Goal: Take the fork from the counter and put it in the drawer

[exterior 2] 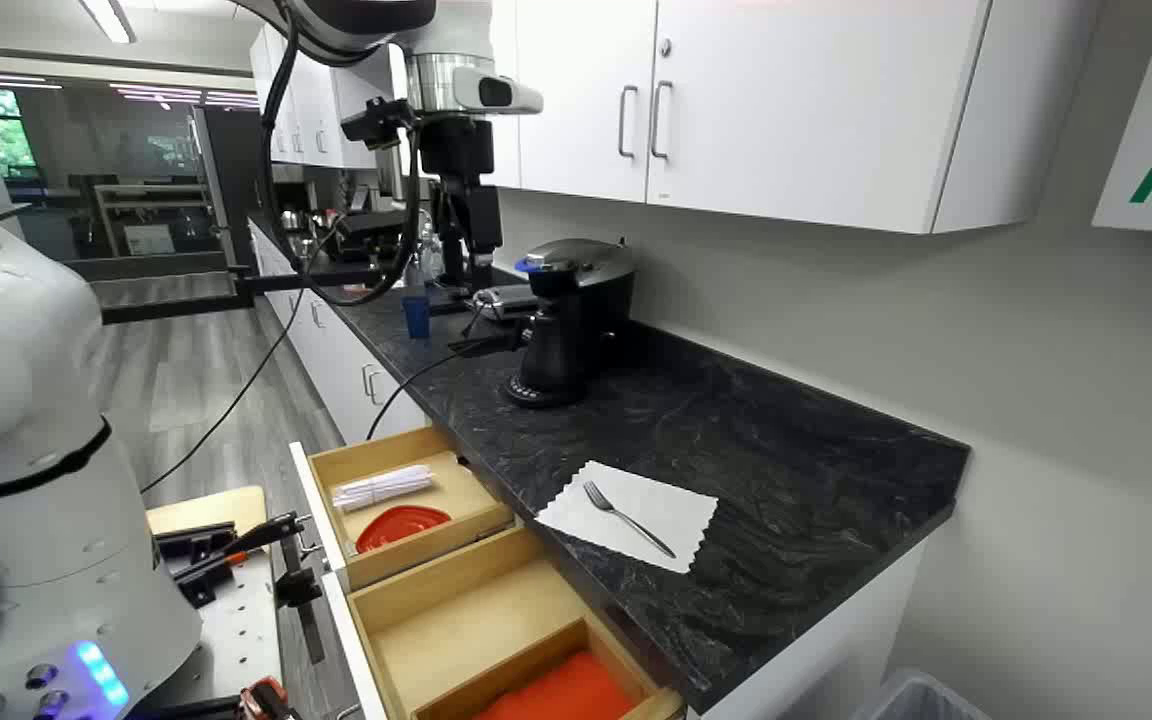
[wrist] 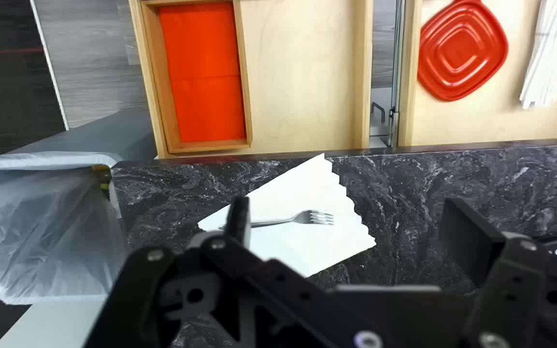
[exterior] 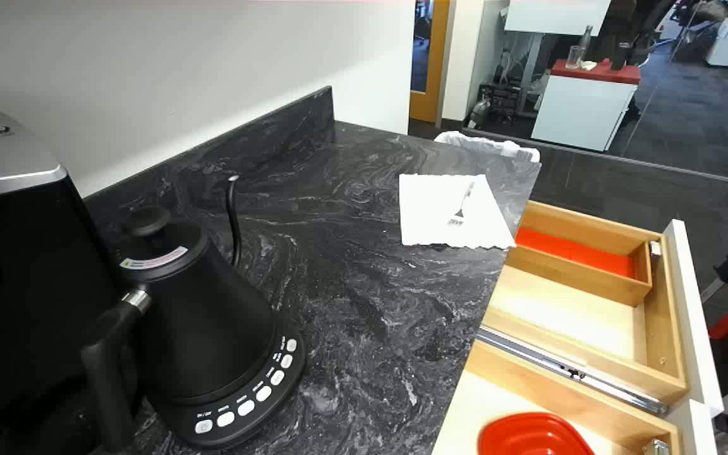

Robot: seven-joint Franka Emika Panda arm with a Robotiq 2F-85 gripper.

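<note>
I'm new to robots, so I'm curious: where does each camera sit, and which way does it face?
Wrist view: on the arm, looking down at the fork, counter and open drawer; the open gripper shows.
An exterior view: high behind the kettle, facing along the counter toward the fork; neither arm nor gripper shows.
An exterior view: near the counter's fork end, facing back toward the kettle and white cabinets; arm and gripper show.
Shared by both exterior views: fork, kettle, open drawer.

Shiny metal fork (wrist: 301, 218), smooth wooden drawer (wrist: 307, 72)
</note>
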